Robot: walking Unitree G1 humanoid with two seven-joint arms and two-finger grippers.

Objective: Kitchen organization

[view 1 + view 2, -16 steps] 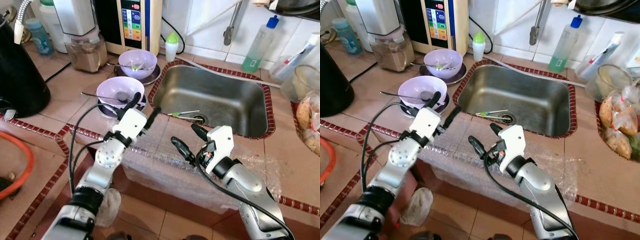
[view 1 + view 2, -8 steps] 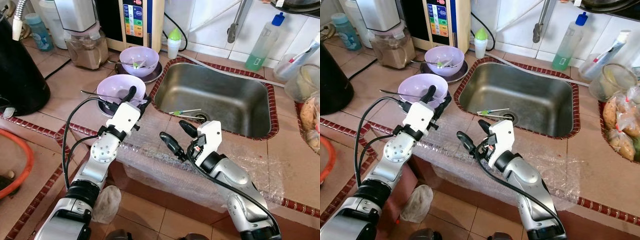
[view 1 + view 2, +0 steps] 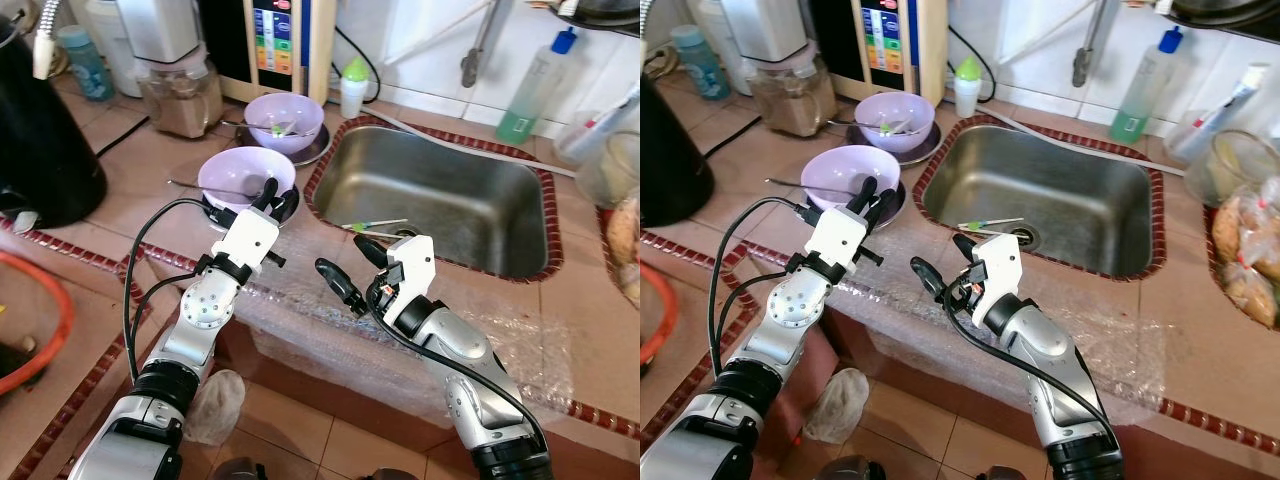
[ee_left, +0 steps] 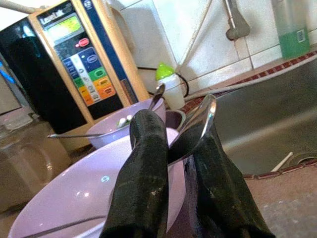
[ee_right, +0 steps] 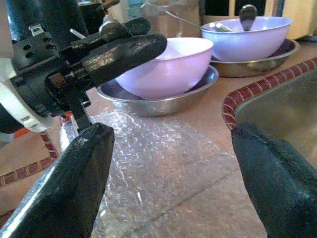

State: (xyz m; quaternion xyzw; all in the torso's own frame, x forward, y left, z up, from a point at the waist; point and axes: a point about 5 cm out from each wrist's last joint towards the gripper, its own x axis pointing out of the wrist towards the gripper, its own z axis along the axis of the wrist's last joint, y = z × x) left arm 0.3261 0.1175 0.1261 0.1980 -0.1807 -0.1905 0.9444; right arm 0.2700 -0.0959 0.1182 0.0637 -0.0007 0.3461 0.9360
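My left tool (image 3: 274, 196) looks clenched on the spoon (image 4: 195, 126) at the near bowl's (image 3: 232, 178) sink-side rim, while my right tool (image 3: 349, 268) hangs released over the tabletop (image 3: 130, 190).

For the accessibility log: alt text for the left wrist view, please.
The left gripper, jaws nearly closed, reaches the rim of a lilac bowl holding a spoon. Behind it are a second lilac bowl, a microwave and the sink.
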